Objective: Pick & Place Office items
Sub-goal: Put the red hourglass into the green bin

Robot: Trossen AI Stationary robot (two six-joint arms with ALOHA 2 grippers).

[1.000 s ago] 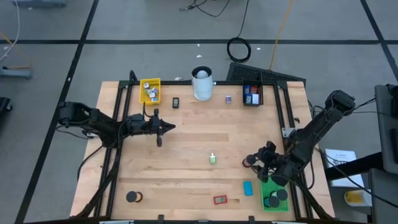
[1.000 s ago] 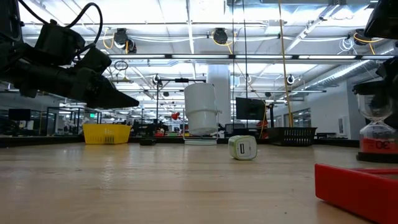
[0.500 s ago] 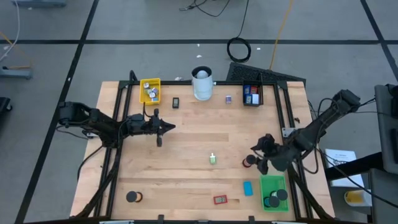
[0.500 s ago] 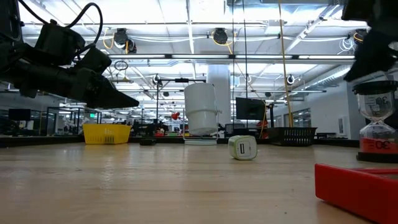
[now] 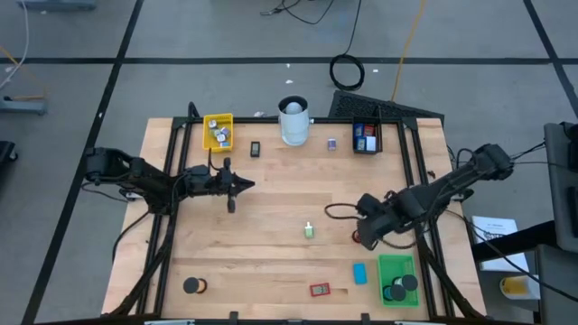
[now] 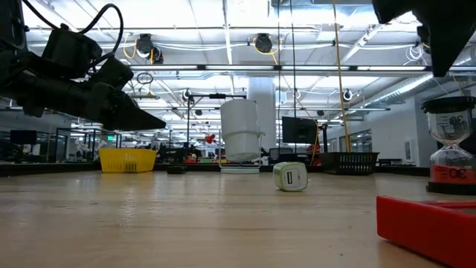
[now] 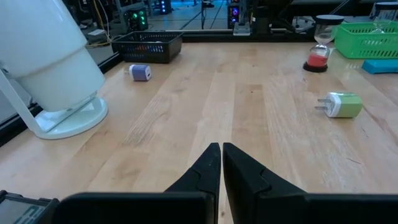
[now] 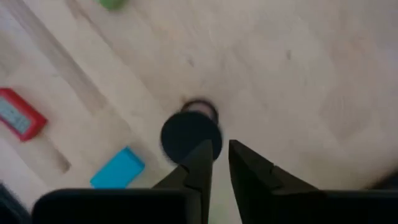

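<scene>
- Trays, three: yellow tray (image 5: 218,132) and black tray (image 5: 366,138) at the far edge, green tray (image 5: 397,279) at the near right corner.
- White cylinder (image 5: 293,121), one, far edge.
- Loose items on the table: one hourglass (image 6: 450,147) under the right gripper (image 5: 366,236), one green-and-white plug (image 5: 309,230) mid-table, one blue block (image 5: 360,273), one red block (image 5: 320,290), a second hourglass (image 5: 191,285).
- Right gripper: fingers nearly together, holding nothing.
- Left gripper (image 5: 244,185): clenched, empty, above the table's left half.
</scene>
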